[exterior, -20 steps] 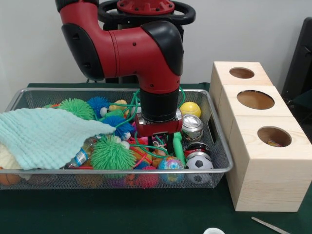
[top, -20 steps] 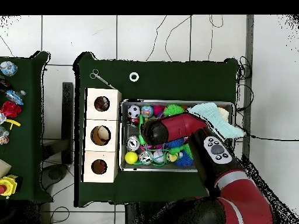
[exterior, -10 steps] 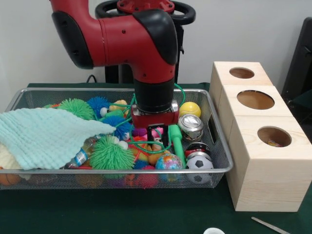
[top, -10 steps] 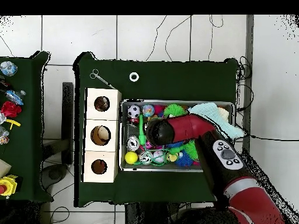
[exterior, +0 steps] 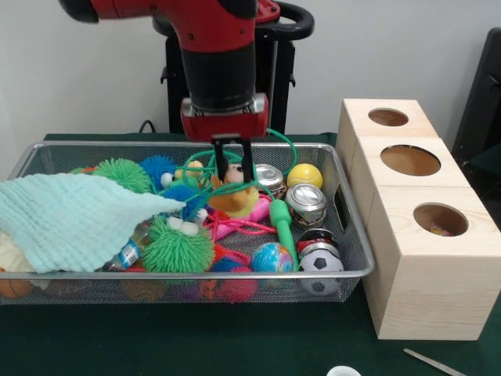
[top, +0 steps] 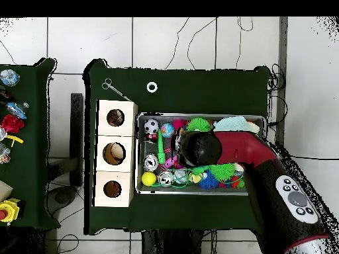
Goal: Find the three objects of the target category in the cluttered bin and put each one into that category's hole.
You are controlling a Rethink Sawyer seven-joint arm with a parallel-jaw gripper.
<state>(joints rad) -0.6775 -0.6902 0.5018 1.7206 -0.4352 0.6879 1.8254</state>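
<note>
**Hand lifted over the bin with a yellow toy between its fingers**

We see the hand (exterior: 233, 174) raised above the middle of the wire bin (exterior: 354, 235), its two dark fingers pointing down and clenched on a yellow toy (exterior: 232, 196) with an orange top. It looks like a rubber duck, though we cannot be sure from this angle. The toy hangs just below the fingertips, above the clutter rather than resting in it, and a green cord (exterior: 275, 143) loops around the hand and trails down into the bin.

Just beside the toy, towards the boxes, lie two metal cans (exterior: 307, 202), a yellow ball (exterior: 306, 174) and a green stick (exterior: 283, 223). A soccer ball (exterior: 319, 262) sits in the near corner. Spiky green balls (exterior: 177, 247) and a pale green cloth (exterior: 70, 215) fill the other end.

The wooden box (exterior: 427, 258) with three round holes stands on the table (exterior: 196, 337) next to the bin, well apart from the hand. From overhead, the arm (top: 238, 149) covers the toy.
</note>
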